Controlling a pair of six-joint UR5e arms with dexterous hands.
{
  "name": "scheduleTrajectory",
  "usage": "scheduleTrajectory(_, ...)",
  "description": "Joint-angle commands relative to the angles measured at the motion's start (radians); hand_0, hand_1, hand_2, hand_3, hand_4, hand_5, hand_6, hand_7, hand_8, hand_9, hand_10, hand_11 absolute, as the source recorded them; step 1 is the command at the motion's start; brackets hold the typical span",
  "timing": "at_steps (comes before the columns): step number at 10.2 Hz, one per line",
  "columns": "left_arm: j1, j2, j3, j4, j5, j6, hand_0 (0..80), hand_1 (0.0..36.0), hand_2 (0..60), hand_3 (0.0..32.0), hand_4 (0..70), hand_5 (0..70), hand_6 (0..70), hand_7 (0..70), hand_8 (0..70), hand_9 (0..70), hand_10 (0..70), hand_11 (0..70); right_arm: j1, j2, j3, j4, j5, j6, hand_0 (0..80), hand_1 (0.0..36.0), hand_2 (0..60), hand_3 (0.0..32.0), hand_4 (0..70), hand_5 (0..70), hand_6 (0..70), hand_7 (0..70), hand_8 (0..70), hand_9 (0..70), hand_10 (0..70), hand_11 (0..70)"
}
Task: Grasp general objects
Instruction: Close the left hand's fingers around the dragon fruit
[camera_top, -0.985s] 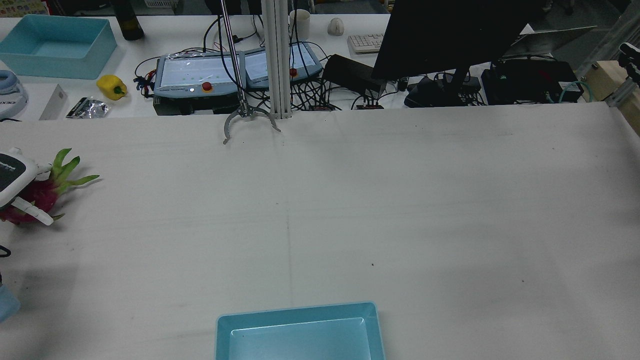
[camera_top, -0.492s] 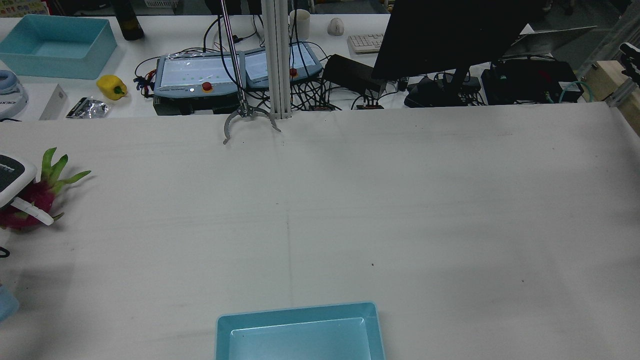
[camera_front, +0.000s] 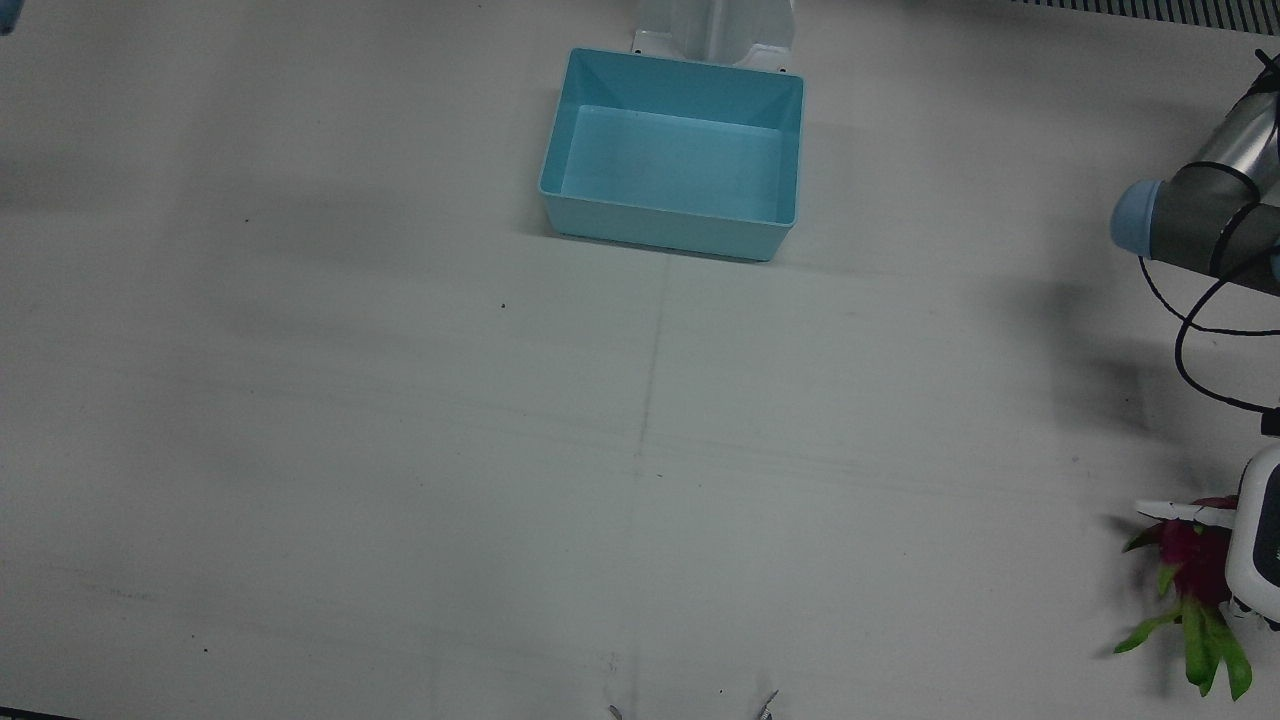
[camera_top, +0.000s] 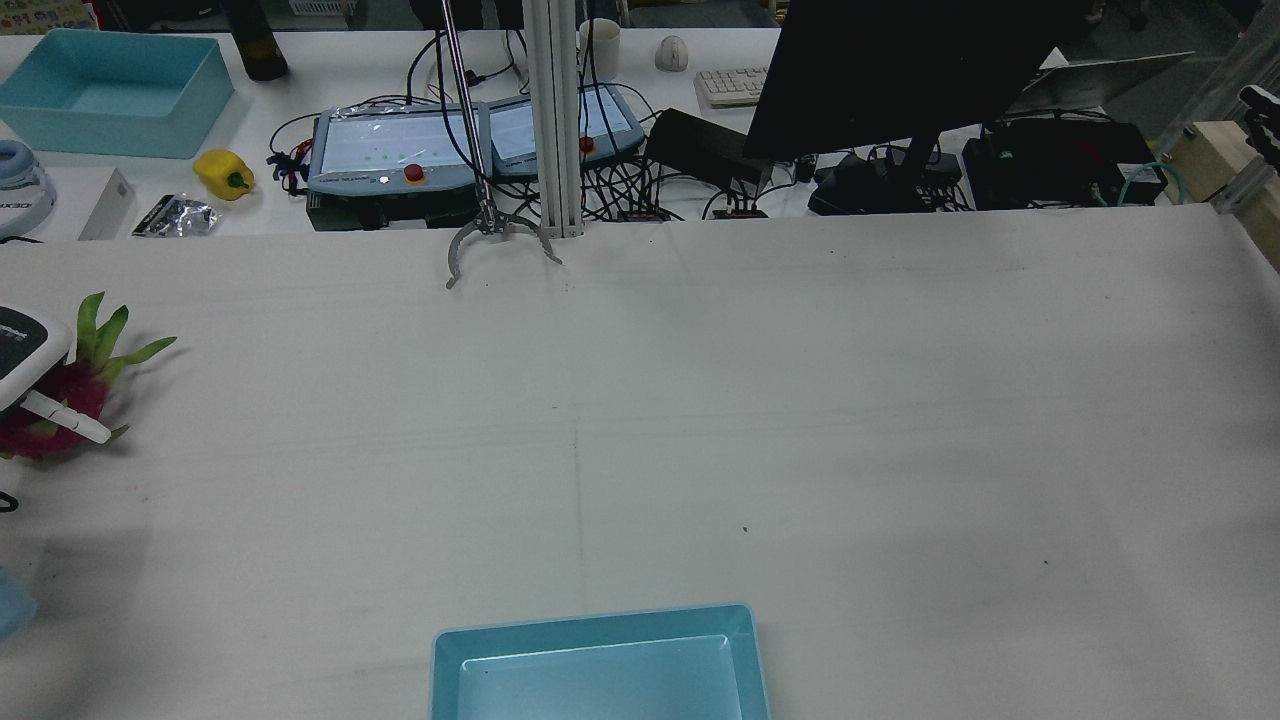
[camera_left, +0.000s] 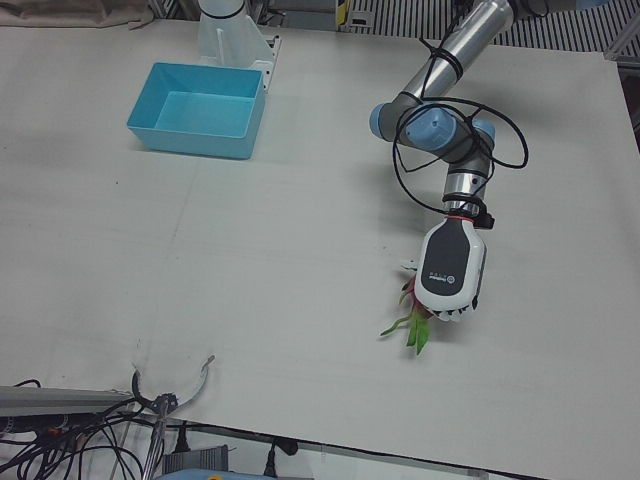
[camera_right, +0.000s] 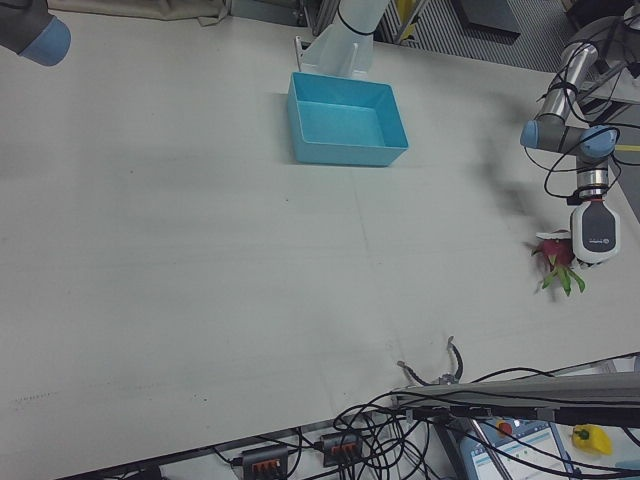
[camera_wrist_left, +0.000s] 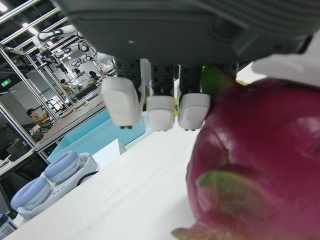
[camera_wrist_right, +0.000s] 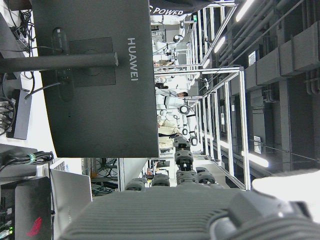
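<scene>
White table (camera_front: 300, 400) with a blue bin (camera_front: 672, 152) and a dragon fruit (camera_left: 413, 310) on it.

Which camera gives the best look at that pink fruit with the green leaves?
The left-front view: the dragon fruit shows uncut, under the left hand. The left hand view fills with its pink skin, very close. The front and rear views catch it at their edges; the right-front view shows it small.

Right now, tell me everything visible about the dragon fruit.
The dragon fruit is magenta-skinned with green leafy scales fanning from one end, pointing away from the robot. It lies on the left part of the white table, well away from the blue bin. The left hand sits over it, pale fingertips against the skin; whether it is lifted is unclear.
</scene>
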Motion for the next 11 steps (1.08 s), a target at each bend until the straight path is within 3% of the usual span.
scheduleTrajectory(1,-0.003,0.003,-0.066,0.011,0.004,-0.010,0.0,0.0,6.7,0.0,70.0,36.0,70.0,70.0,70.0,70.0,70.0,70.0,0.000,0.000,0.000,0.000,0.000,0.000,0.0,0.0,0.0,0.0,0.0,0.0,0.0,0.0,0.0,0.0,0.0,0.0)
scheduleTrajectory(3,-0.004,0.000,-0.164,0.076,0.013,-0.021,0.0,0.0,3.1,0.0,70.0,36.0,70.0,70.0,70.0,70.0,70.0,70.0,0.000,0.000,0.000,0.000,0.000,0.000,0.0,0.0,0.0,0.0,0.0,0.0,0.0,0.0,0.0,0.0,0.0,0.0)
scheduleTrajectory(6,-0.003,-0.006,-0.238,0.121,0.020,-0.120,0.0,0.0,2.0,0.0,70.0,36.0,70.0,70.0,70.0,70.0,70.0,70.0,0.000,0.000,0.000,0.000,0.000,0.000,0.0,0.0,0.0,0.0,0.0,0.0,0.0,0.0,0.0,0.0,0.0,0.0)
scheduleTrajectory(7,-0.026,-0.003,-0.241,0.103,0.077,-0.224,0.0,0.0,1.8,0.0,70.0,36.0,70.0,70.0,70.0,70.0,70.0,70.0,0.000,0.000,0.000,0.000,0.000,0.000,0.0,0.0,0.0,0.0,0.0,0.0,0.0,0.0,0.0,0.0,0.0,0.0)
scheduleTrajectory(8,-0.116,0.000,-0.224,0.030,0.196,-0.354,0.0,0.0,0.8,0.0,70.0,36.0,70.0,70.0,70.0,70.0,70.0,70.0,0.000,0.000,0.000,0.000,0.000,0.000,0.0,0.0,0.0,0.0,0.0,0.0,0.0,0.0,0.0,0.0,0.0,0.0)
scheduleTrajectory(10,-0.328,0.026,-0.221,-0.079,0.416,-0.453,0.0,0.0,0.0,0.0,70.0,36.0,70.0,70.0,70.0,70.0,70.0,70.0,0.000,0.000,0.000,0.000,0.000,0.000,0.0,0.0,0.0,0.0,0.0,0.0,0.0,0.0,0.0,0.0,0.0,0.0)
scheduleTrajectory(11,-0.351,0.034,-0.224,-0.118,0.479,-0.489,0.8,0.0,0.0,0.0,70.0,36.0,70.0,70.0,70.0,70.0,70.0,70.0,0.000,0.000,0.000,0.000,0.000,0.000,0.0,0.0,0.0,0.0,0.0,0.0,0.0,0.0,0.0,0.0,0.0,0.0)
